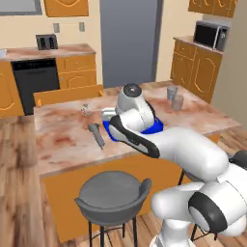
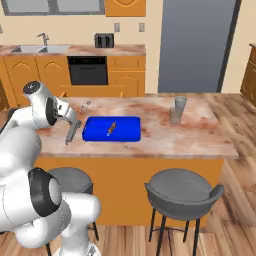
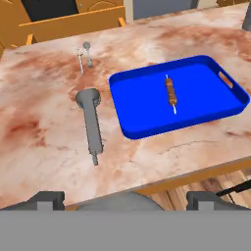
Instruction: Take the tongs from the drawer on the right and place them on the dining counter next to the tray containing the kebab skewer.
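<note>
The long dull-grey tongs (image 3: 91, 124) lie flat on the reddish marbled dining counter (image 3: 44, 142), just left of the bright blue tray (image 3: 142, 105). Their rounded end points toward the far edge. The small kebab skewer (image 3: 170, 93) rests in the middle of the tray (image 2: 97, 131). My gripper (image 3: 125, 200) hovers above the counter's near edge, open and holding nothing, well clear of the tongs (image 1: 96, 134). Beyond the counter's far edge the orange-brown drawer (image 1: 67, 95) stands pulled out.
A small shiny silver utensil (image 3: 84, 56) lies near the far edge behind the tongs. Two grey cups (image 1: 174, 97) stand on the counter's right part. Grey stools (image 1: 113, 193) sit against the near side. The sink, oven and toaster line the back wall.
</note>
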